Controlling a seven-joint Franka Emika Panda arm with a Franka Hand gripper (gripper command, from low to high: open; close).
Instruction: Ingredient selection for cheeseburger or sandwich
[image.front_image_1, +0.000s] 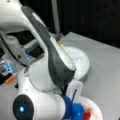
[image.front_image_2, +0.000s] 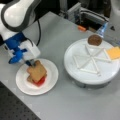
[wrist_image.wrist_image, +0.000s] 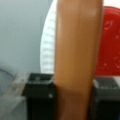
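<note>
In a front view, the sandwich (image.front_image_2: 37, 75) lies on a small white plate (image.front_image_2: 51, 80): a tan toast square (image.front_image_2: 37, 70) on top, a red tomato disc (image.front_image_2: 41, 81) under it, and another toast edge (image.front_image_2: 29, 79) below. My gripper (image.front_image_2: 30, 63) is at the pile's upper-left corner, shut on the top toast. The wrist view shows that toast (wrist_image.wrist_image: 77, 50) clamped between black fingers (wrist_image.wrist_image: 38, 97), with the tomato (wrist_image.wrist_image: 110, 42) and plate (wrist_image.wrist_image: 47, 50) behind. A dark brown patty (image.front_image_2: 94, 40) and yellow cheese square (image.front_image_2: 113, 52) rest on the round divided tray (image.front_image_2: 75, 72).
The divided tray (image.front_image_1: 83, 63) stands to the right of the plate (image.front_image_1: 96, 108); the arm's body (image.front_image_1: 47, 65) hides most of the other front view. A small orange object (image.front_image_2: 81, 28) and equipment lie at the table's far edge. A dark perforated board (image.front_image_2: 12, 107) borders the bottom left.
</note>
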